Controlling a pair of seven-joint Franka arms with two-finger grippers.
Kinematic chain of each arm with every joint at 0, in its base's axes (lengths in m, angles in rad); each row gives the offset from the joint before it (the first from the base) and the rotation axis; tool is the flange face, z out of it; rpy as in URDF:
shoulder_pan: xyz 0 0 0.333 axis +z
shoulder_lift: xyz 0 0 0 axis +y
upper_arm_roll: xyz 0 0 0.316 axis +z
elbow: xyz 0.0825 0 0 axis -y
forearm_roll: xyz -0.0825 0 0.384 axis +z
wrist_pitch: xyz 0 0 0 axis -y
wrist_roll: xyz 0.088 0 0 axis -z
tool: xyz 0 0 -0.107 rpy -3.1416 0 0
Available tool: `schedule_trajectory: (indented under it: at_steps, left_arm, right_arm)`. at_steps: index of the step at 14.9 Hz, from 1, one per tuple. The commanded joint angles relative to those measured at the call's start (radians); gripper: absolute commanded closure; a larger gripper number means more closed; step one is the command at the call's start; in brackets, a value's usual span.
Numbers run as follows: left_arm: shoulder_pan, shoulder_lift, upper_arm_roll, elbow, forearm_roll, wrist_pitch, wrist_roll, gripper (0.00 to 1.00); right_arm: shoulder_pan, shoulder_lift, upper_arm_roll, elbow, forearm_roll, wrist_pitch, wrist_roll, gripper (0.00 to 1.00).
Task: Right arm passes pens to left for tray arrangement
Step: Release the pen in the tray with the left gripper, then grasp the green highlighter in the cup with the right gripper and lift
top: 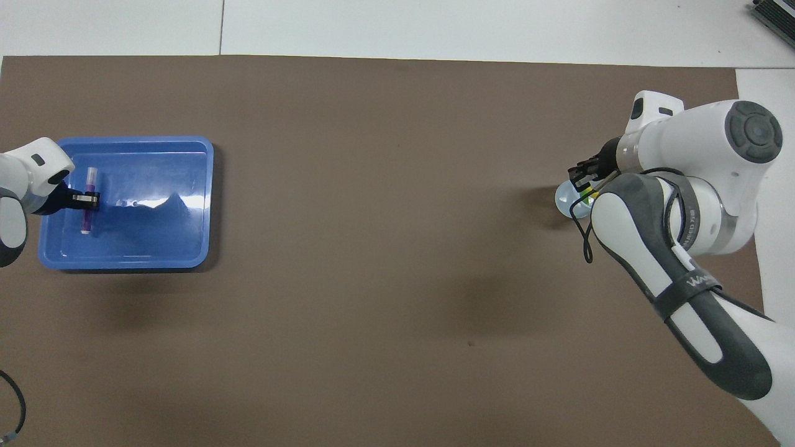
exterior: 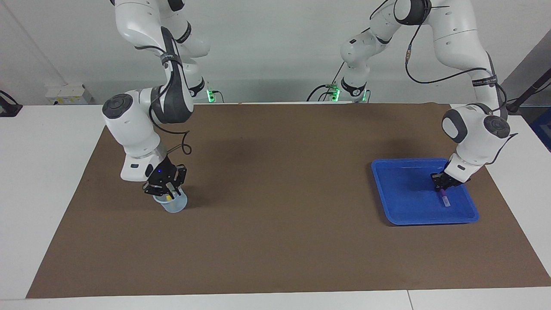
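I am a pair of white robot arms at a table covered by a brown mat (exterior: 275, 241).

My left gripper (exterior: 442, 186) is low inside the blue tray (exterior: 400, 213), which lies at my left arm's end of the table. Its fingers are clamped on the purple pen (top: 87, 208) around the pen's middle. The pen slants down toward the tray floor, its pale end (exterior: 446, 202) at or just above the floor (I cannot tell whether it touches). From overhead the pen runs lengthwise away from me, in the part of the tray closest to the table's end.

My right gripper (exterior: 168, 192) is at the mouth of a small translucent pale-blue cup (exterior: 174, 205), which stands on the mat at my right arm's end of the table, well apart from the tray. Its fingers reach down into the cup's opening, drawn close together. A yellow pen (exterior: 173, 197) shows at the fingertips, and from overhead a green pen (top: 584, 197) shows beside it in the cup. The fingers seem closed about the yellow pen, but the gripper body hides the contact, so I cannot tell for sure.
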Motion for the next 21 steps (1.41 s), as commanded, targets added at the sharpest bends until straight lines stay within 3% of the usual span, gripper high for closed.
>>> schedule_trajectory:
  at_steps: [1,3,7,10,12,14,15,16,21]
  left_arm:
    - [0.013,-0.005,-0.007,-0.011,0.021,0.007,0.005,0.99]
    - [0.013,-0.005,-0.007,-0.011,0.021,0.007,0.005,0.86]
    - [0.011,-0.005,-0.008,-0.011,0.021,0.007,0.003,0.78]
    - [0.011,-0.005,-0.008,-0.011,0.019,0.006,0.003,0.75]
    - [0.013,-0.005,-0.008,-0.009,0.019,0.007,0.005,0.57]
    - [0.013,-0.005,-0.008,-0.009,0.018,0.007,0.005,0.51]
    - [0.013,-0.005,-0.008,-0.009,0.018,0.009,0.006,0.33]
    - [0.013,-0.005,-0.008,-0.009,0.019,0.009,0.006,0.29]
    - [0.013,-0.005,-0.008,-0.009,0.019,0.007,0.006,0.28]
  right_arm:
    - [-0.005,-0.03,0.01,0.047,-0.027,-0.064,-0.016,1.0]
    - [-0.003,-0.051,0.015,0.07,-0.027,-0.103,-0.017,1.0]
    - [-0.002,-0.12,0.041,0.101,-0.026,-0.175,-0.017,1.0]
    - [-0.002,-0.128,0.077,0.202,-0.008,-0.293,0.02,1.0]
    - [-0.002,-0.13,0.105,0.269,-0.009,-0.362,0.096,1.0]
    - [-0.002,-0.133,0.145,0.3,-0.007,-0.415,0.197,1.0]
    - [-0.002,-0.134,0.168,0.3,-0.007,-0.423,0.261,1.0]
    - [-0.002,-0.136,0.188,0.302,-0.006,-0.426,0.324,1.0]
    - [-0.003,-0.143,0.232,0.3,0.061,-0.435,0.573,1.0]
